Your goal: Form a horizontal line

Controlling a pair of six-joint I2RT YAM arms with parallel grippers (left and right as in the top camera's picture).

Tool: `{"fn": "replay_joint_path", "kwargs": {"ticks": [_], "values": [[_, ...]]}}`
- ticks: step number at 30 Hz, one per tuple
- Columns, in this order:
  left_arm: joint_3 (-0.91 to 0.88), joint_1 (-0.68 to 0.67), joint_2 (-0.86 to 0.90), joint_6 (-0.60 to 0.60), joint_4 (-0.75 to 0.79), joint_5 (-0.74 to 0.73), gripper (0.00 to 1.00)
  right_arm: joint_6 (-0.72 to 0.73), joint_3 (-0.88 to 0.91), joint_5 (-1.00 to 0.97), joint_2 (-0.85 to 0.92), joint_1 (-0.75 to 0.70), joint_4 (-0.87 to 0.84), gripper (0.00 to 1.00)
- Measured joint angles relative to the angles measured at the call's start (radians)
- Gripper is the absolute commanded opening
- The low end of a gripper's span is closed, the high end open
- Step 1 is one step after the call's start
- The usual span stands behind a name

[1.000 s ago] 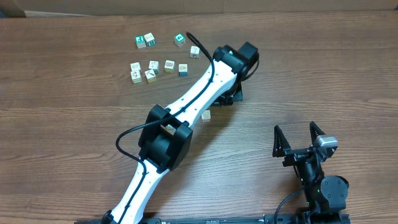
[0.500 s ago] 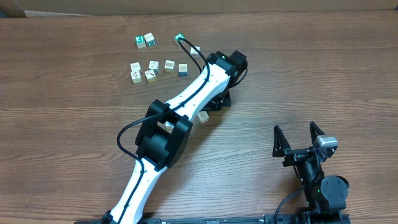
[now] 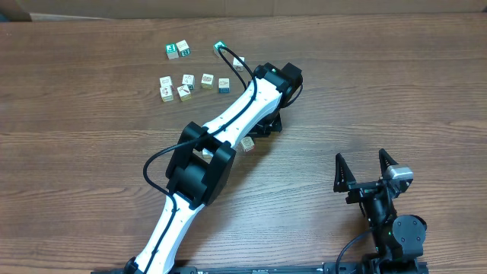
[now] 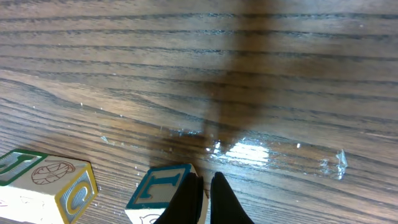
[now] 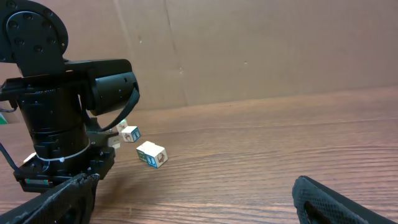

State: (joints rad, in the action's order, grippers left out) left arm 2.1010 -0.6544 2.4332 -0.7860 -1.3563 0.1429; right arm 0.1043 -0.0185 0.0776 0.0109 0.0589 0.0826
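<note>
Horizontal line (image 3: 207,81) upper left of overhead frame, gappy. Left end effector (image 4: 206,183) pressed together, likely nudging loose cube (image 4: 163,190). Right end effector (image 3: 366,169) spread, idle. Next: shift cube to row's right end, align.

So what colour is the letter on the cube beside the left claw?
Teal blue on that cube; the left wrist view shows it best.

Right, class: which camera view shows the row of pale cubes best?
Overhead: the whole row of pale cubes shows from above, four abreast, nothing covering it. The left wrist view shows only two cubes close up, cut by the frame edge. In the right wrist view the left arm hides most of it.
</note>
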Motion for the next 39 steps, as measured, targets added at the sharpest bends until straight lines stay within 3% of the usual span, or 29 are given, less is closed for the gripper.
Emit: {"fn": "replay_joint_path", "kwargs": {"ticks": [11, 26, 39], "values": [[-0.056, -0.039, 0.0, 0.023, 0.074, -0.001, 0.04, -0.001, 0.0, 0.0, 0.0, 0.0, 0.0, 1.0], [-0.085, -0.03, -0.006, 0.131, 0.032, 0.004, 0.04, 0.0, 0.0, 0.0, 0.0, 0.0, 0.0, 1.0], [-0.088, -0.03, -0.006, 0.14, 0.006, 0.004, 0.04, 0.0, 0.0, 0.0, 0.0, 0.0, -0.001, 1.0]]}}
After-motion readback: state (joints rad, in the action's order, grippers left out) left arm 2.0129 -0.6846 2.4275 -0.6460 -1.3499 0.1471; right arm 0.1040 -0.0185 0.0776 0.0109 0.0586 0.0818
